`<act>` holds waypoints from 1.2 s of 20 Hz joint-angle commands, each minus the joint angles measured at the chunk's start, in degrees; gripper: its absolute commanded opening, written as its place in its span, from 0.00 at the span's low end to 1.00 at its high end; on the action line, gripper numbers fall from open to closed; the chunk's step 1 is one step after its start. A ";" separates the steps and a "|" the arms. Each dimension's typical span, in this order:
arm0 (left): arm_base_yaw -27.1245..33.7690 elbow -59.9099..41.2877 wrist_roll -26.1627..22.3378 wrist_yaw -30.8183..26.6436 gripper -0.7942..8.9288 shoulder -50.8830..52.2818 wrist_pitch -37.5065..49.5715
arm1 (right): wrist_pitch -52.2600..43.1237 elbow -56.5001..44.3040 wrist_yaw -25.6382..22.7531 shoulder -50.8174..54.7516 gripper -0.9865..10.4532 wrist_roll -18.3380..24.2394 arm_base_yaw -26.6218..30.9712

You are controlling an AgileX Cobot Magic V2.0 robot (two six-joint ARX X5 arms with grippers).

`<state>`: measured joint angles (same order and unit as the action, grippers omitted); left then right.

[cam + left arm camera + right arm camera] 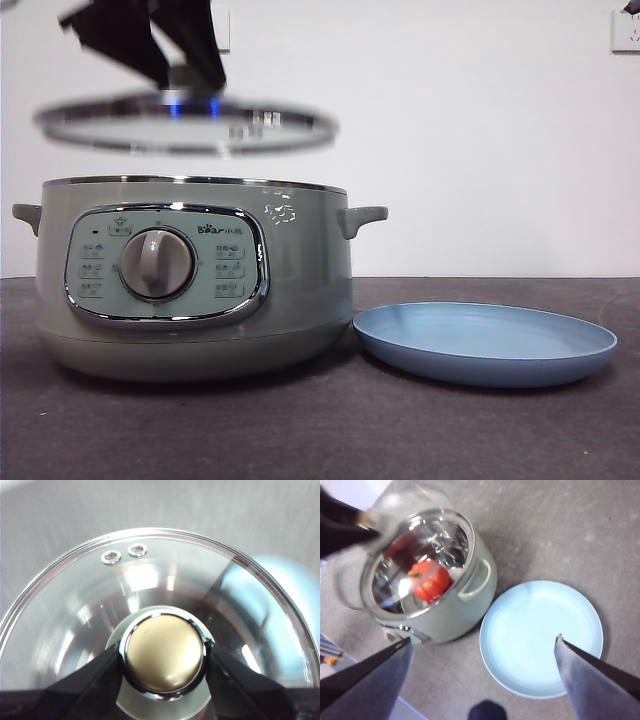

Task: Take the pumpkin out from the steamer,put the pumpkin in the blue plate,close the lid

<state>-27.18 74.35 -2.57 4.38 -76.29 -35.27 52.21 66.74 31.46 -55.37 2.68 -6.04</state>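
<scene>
The sage-green steamer [310, 260] stands at the left of the table with its top uncovered. The glass lid [185, 125] hangs level a little above its rim, and my left gripper [190, 75] comes down from the top onto it. In the left wrist view the jaws of the left gripper [164, 652] are shut on the lid's knob. The right wrist view looks down from high up: the orange-red pumpkin [431, 581] sits inside the steamer [465, 605], and the blue plate [540, 637] lies empty beside it. My right gripper [483, 639] is open and holds nothing.
The blue plate [485, 342] rests on the dark table just right of the steamer, almost touching its base. A white wall runs behind. Some small items [327, 655] lie at the table's edge in the right wrist view.
</scene>
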 commanded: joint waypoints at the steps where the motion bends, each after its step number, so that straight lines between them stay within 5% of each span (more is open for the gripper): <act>1: -0.24 2.84 -0.59 0.02 0.07 4.55 1.73 | -0.94 0.20 0.15 -0.13 0.50 -1.29 -0.09; 6: -0.24 4.79 -0.68 -5.11 0.07 13.62 -1.75 | -3.74 0.20 3.02 -2.12 0.50 -2.64 -1.90; 14: -0.22 4.79 -0.92 -21.20 0.07 25.55 -10.67 | -17.16 1.07 2.47 -15.69 0.50 -6.27 -18.29; 24: -0.15 4.79 -3.30 -31.41 0.07 30.16 -16.70 | -1.09 35.89 -16.33 -46.58 0.50 1.44 -35.71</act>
<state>-27.33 78.15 -4.71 -26.30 -46.72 -54.33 50.50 100.60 15.51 -100.57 2.31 -41.52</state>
